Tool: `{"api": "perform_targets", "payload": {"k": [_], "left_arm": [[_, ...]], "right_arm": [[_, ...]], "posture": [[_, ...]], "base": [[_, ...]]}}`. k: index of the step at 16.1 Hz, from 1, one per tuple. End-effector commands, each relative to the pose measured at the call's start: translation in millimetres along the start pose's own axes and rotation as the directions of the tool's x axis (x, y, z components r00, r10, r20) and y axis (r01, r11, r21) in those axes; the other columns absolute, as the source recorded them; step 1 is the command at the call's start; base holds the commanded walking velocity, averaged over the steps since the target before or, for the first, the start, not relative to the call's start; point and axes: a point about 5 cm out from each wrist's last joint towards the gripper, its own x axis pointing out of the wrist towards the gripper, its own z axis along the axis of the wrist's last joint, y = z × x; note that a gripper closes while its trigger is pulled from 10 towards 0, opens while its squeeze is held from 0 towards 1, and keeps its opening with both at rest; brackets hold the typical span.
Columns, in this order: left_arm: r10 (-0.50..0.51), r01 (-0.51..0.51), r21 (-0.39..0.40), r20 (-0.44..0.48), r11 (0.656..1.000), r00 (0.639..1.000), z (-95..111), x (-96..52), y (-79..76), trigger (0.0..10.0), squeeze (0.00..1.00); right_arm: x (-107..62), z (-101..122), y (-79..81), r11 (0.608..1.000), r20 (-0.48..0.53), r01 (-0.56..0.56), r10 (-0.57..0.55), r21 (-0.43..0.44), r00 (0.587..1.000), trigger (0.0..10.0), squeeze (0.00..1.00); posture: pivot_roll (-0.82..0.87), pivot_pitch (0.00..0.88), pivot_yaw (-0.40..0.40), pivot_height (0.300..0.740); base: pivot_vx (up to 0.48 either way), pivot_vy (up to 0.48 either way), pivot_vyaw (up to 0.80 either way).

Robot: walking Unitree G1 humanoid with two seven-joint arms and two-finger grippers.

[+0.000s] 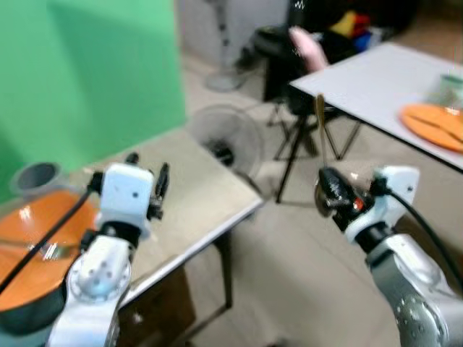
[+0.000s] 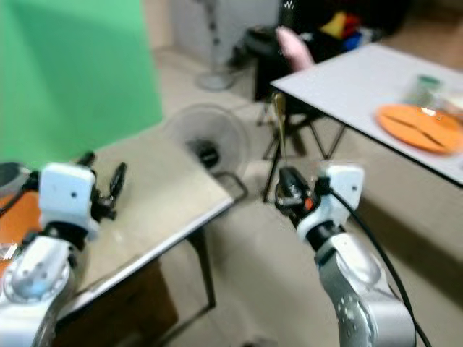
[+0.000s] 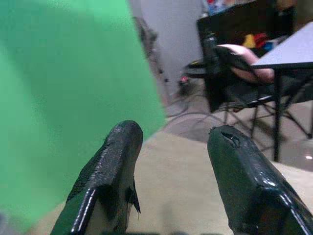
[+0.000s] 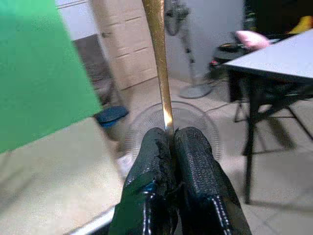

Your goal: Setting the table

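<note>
My right gripper (image 1: 327,189) is shut on a long gold-coloured utensil (image 1: 319,119), whose thin handle stands upright out of the pressed-together fingers (image 4: 195,156). It hangs over the floor between two tables. My left gripper (image 1: 148,170) stands open with nothing between its fingers (image 3: 117,156), well above the beige table (image 1: 195,195). On that table's near left lies a large orange plate (image 1: 29,217) with a fork (image 1: 51,251) on it. A second orange plate (image 1: 434,123) sits on the white table (image 1: 369,79) at the far right.
A grey cup (image 1: 36,176) stands behind the left plate. A floor fan (image 1: 224,141) lies in the gap between the tables. A folding chair (image 1: 311,137) sits under the white table, with a green screen (image 1: 87,72) far left. A pale cup (image 1: 450,90) stands by the far plate.
</note>
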Motion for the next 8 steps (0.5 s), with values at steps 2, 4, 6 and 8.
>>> {"api": "perform_targets", "payload": {"k": [2,4,6,8], "left_arm": [[0.002,-0.002,-0.025,-0.003,1.0,1.0,-0.4,1.1,-2.7,10.0,0.0],[0.006,-0.006,-0.044,-0.004,0.999,1.0,0.0,1.1,-4.1,10.0,0.0],[0.007,-0.007,-0.045,-0.003,0.999,1.0,0.0,0.8,-3.8,10.0,0.0],[0.006,-0.006,-0.036,-0.001,0.999,1.0,0.6,0.7,-3.0,10.0,0.0]], "right_arm": [[0.3,4.7,-6.1,0.999,0.019,0.039,-0.039,-0.026,0.999,10.0,0.0],[0.9,4.9,-7.4,0.999,0.018,0.044,-0.044,-0.029,0.999,10.0,0.0],[1.4,4.1,-6.6,0.999,0.014,0.042,-0.042,-0.025,0.999,10.0,0.0],[1.8,3.1,-6.0,0.999,0.012,0.045,-0.045,-0.019,0.999,10.0,0.0]], "posture": [[-0.09,0.0,0.024,0.74],[-0.09,0.0,0.019,0.74],[-0.09,0.0,0.02,0.74],[-0.08,0.0,0.021,0.74]], "base": [[0.0,0.0,-0.8],[0.0,0.0,-0.8],[0.0,0.0,-0.8],[0.0,0.0,-0.8]]}}
